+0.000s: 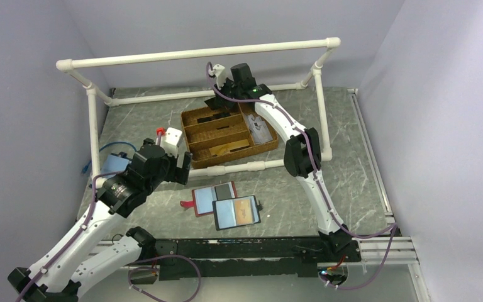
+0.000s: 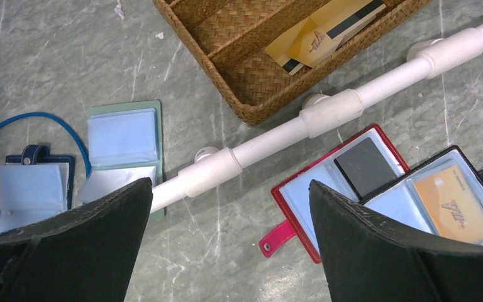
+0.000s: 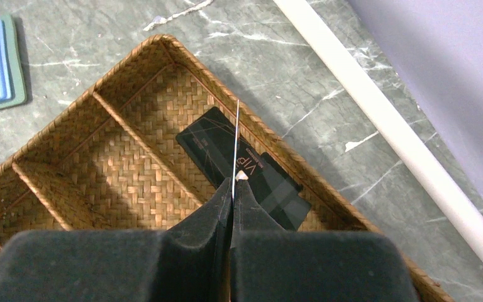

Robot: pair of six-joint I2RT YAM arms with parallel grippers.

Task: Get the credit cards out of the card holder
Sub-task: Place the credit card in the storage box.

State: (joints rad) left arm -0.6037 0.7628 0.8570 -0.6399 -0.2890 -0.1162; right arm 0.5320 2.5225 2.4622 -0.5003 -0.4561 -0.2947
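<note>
The black-edged card holder point(image 1: 237, 212) lies open on the table near the front, overlapping a red-edged one point(image 1: 206, 199). In the left wrist view the card holder point(image 2: 390, 197) shows an orange card point(image 2: 454, 204) in one pocket. My left gripper point(image 1: 184, 170) hovers open over bare table left of both holders, nothing between its fingers point(image 2: 100, 220). My right gripper point(image 1: 217, 104) is over the wicker basket's point(image 1: 195, 160) far compartment, shut on a thin credit card point(image 3: 236, 138) seen edge-on. Dark cards point(image 3: 251, 170) lie in that compartment beneath it.
A white PVC pipe frame point(image 1: 195, 55) surrounds the basket; its front bar point(image 2: 327, 113) runs between the basket and the holders. Gold cards point(image 2: 327, 34) lie in the basket's near compartment. A green holder point(image 2: 126, 141) and a blue one point(image 2: 34, 182) lie at the left.
</note>
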